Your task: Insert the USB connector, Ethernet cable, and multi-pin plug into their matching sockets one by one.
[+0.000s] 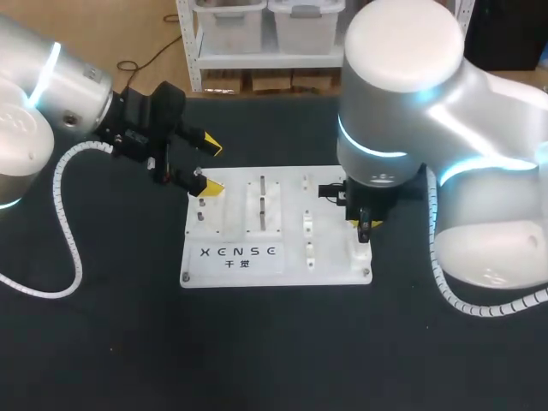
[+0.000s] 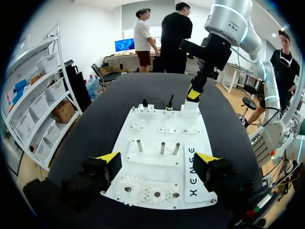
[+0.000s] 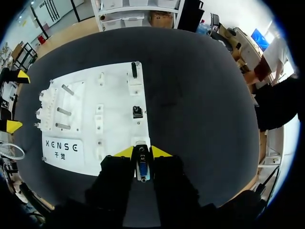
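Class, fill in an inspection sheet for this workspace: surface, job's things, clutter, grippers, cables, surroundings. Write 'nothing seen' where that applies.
Surface: black table carrying a white board.
Job's things: multi-pin plug held at the board's edge; near dark connector and far dark connector stand on the board ahead of it, type unclear.
Clutter: nothing seen.
Grippers: left gripper open, empty, over the board's opposite end; right gripper shut on the plug.
Cables: white spiral conduit along the left arm; loose black cable on the floor behind the table.
Surroundings: nothing seen touching the table.

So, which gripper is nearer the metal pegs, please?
Left. The left gripper is open at the board's edge, the pegs just ahead; the right gripper, holding a plug, is across the board.
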{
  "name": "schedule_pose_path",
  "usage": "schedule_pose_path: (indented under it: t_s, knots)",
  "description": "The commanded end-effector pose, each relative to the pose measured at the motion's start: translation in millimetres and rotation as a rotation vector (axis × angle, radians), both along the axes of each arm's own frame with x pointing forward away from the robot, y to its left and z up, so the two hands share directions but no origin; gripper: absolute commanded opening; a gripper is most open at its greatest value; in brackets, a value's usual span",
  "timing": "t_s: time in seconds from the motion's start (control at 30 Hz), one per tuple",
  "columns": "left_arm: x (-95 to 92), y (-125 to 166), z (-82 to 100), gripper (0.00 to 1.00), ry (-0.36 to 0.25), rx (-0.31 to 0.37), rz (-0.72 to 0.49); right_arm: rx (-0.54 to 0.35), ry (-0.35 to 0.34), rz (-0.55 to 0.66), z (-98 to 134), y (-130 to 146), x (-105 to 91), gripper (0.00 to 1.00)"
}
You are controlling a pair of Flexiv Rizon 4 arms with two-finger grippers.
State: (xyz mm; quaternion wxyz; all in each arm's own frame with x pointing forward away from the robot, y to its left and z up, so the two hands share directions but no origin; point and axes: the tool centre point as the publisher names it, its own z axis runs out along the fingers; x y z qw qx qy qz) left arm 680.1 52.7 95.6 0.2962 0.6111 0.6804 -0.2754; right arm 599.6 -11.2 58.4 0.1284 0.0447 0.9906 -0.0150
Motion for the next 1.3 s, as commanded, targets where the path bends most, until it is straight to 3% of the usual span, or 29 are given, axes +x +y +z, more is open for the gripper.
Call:
schedule_pose_path:
  t_s: [0.03, 0.43, 0.57, 0.73, 0.8, 0.83, 0.87, 1.27, 1.3]
  knots:
    - [0.4, 0.6, -1.6, 1.0, -0.003, -0.005, -0.002, 0.005, 0.02, 0.001, -23.6, 0.1, 0.2, 0.0]
    - [0.4, 0.6, -1.6, 1.0, -0.003, -0.005, -0.002, -0.002, 0.133, 0.053, -48.7, 1.2, 0.1, 0.0]
    - [0.4, 0.6, -1.6, 1.0, -0.003, -0.005, -0.002, 0.001, 0.132, 0.062, -44.4, 1.5, -0.4, 0.0]
    - [0.4, 0.6, -1.6, 1.0, -0.003, -0.005, -0.002, 0.0, 0.08, 0.062, -28.9, 1.7, 3.8, 0.0]
    - [0.4, 0.6, -1.6, 1.0, -0.003, -0.005, -0.002, -0.001, 0.049, 0.054, -19.7, 0.6, 6.0, 0.43]
    - [0.4, 0.6, -1.6, 1.0, -0.003, -0.005, -0.002, 0.001, 0.03, 0.051, -14.5, 0.5, 6.8, 0.81]
    - [0.4, 0.6, -1.6, 1.0, -0.003, -0.005, -0.002, 0.004, 0.017, 0.045, -8.8, 0.0, 7.6, 1.0]
    - [0.4, 0.6, -1.6, 1.0, -0.003, -0.005, -0.002, -0.008, -0.144, 0.0, 42.8, 5.6, 6.2, 1.0]
    - [0.4, 0.6, -1.6, 1.0, -0.003, -0.005, -0.002, -0.056, -0.119, 0.041, 46.2, 9.3, 5.4, 1.0]
